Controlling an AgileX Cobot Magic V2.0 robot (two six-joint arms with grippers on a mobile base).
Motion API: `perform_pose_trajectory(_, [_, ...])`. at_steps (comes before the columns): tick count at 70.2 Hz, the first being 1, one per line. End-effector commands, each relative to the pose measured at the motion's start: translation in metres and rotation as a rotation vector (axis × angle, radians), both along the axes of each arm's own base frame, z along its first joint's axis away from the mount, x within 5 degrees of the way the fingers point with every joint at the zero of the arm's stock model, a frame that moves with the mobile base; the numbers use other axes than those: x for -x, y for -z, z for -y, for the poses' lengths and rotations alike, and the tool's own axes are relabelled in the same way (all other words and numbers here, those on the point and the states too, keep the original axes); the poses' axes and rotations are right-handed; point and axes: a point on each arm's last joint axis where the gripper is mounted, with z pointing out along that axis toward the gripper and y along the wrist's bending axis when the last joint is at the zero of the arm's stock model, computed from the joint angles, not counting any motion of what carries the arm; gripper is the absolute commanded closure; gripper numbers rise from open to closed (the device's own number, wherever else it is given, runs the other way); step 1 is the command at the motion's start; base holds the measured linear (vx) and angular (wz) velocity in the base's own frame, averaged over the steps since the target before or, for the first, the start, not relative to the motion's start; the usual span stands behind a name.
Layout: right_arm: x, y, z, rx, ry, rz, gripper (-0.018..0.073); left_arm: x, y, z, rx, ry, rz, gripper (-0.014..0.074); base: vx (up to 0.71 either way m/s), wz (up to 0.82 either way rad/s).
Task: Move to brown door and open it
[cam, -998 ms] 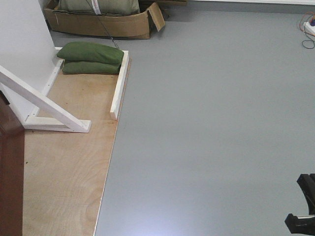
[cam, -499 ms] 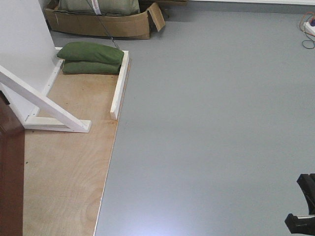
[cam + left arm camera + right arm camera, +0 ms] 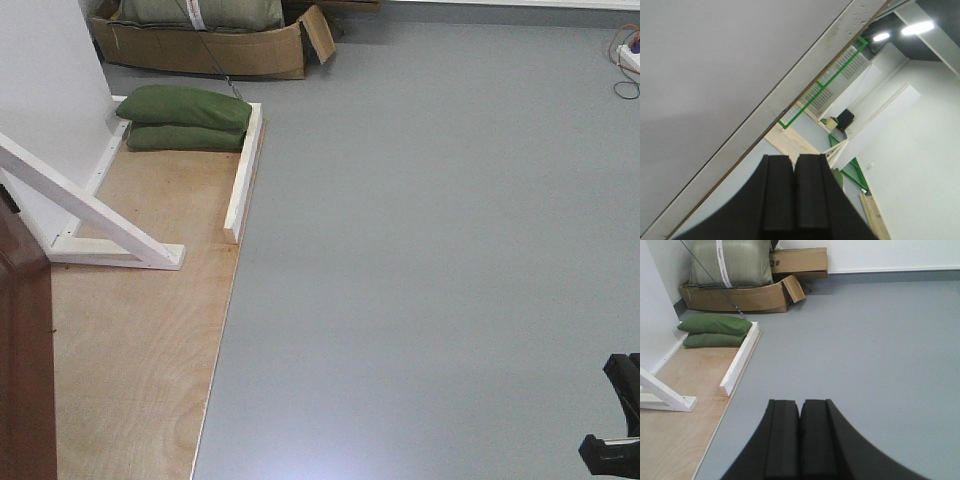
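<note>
right claw sits shut, its two black pads pressed flat together with nothing between them, pointing low over the grey floor. left claw is likewise closed tight and empty, tilted up toward a slanted white panel and ceiling lights. in the front view a black rig part pokes in at the bottom right corner; whether it is a claw i cannot tell. door, glossy reddish-brown, shows only as a strip at the lower left edge of that view, well apart from the rig part with bare floor between them. it appears in neither wrist view. it stands over a plywood board that lies beside the floor. farther back on the board, a white brace slants down from the left. beyond it a white rail runs along the board's right edge, and two green sandbags lie stacked at its far end, next to a white wall. farthest off are an open cardboard box and, at the top right, a cable.
</note>
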Motion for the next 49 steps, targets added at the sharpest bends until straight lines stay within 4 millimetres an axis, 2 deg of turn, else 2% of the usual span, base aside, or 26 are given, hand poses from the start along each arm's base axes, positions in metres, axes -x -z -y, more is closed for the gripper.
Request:
perform_pose_trajectory(1, [-0.001,-0.007,0.001,0.011,0.006,0.095,0.0559,0.000,-0.022,0.018,-0.089,0.067,-0.018,0.0580,0.00,0.00])
perform_pose_trajectory(9, [-0.001,-0.007,0.001,0.011,0.006,0.095,0.0559,0.001,-0.030,0.034,-0.129,0.124,-0.013,0.0580,0.00,0.00])
perform_pose_trajectory(23, [-0.001,-0.007,0.001,0.011,0.006,0.095,0.0559,-0.006,-0.034,0.050,-0.149,0.252,-0.021,0.0580,0.00,0.00])
perform_pose_trajectory(49, [-0.001,-0.007,0.001,0.011,0.006,0.095,0.0559,-0.048,-0.033,0.076,-0.137,0.652,-0.039,0.0580,0.00,0.00])
